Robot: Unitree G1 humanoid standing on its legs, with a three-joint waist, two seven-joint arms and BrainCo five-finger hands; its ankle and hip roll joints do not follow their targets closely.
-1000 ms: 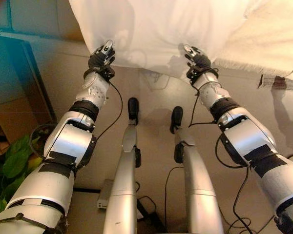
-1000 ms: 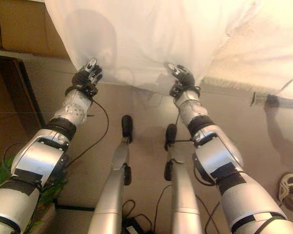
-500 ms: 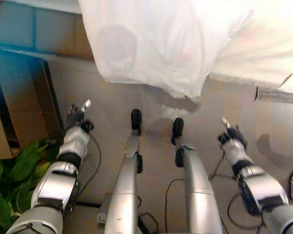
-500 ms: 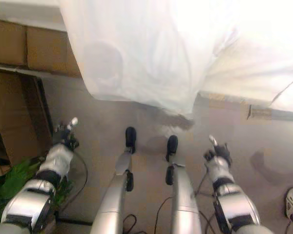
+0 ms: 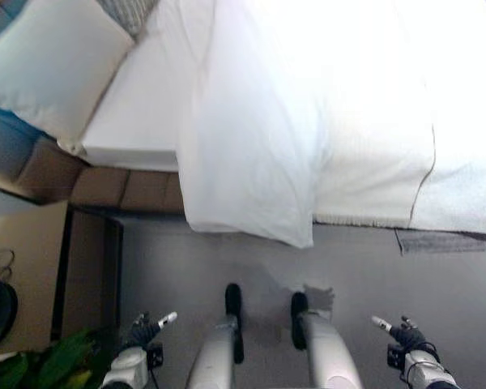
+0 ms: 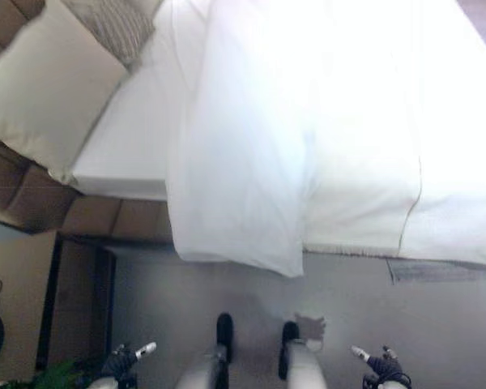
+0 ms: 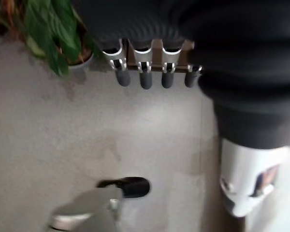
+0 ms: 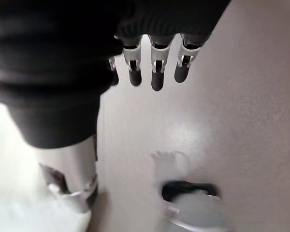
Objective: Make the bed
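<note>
Hanging over bed [image 5: 138, 121] edge, white duvet [image 5: 251, 154], both hands empty

Bedroom setting: a bed [image 5: 138, 121] with white duvet [image 5: 308, 121] and pillow [image 5: 53, 69] is seen, brown headboard [image 5: 105, 186], potted plant [image 7: 53, 34] on grey floor [image 5: 437, 284].

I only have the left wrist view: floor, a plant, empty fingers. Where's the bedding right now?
Observer: The white duvet lies across the bed, one corner hanging over the side nearest the robot.
Operator: Is the other hand on it?
Observer: No. The right robot hand is low over the floor, fingers straight, holding nothing.
Operator: Any pillows?
Observer: A pale pillow lies at the bed's end, on the robot's left.
</note>
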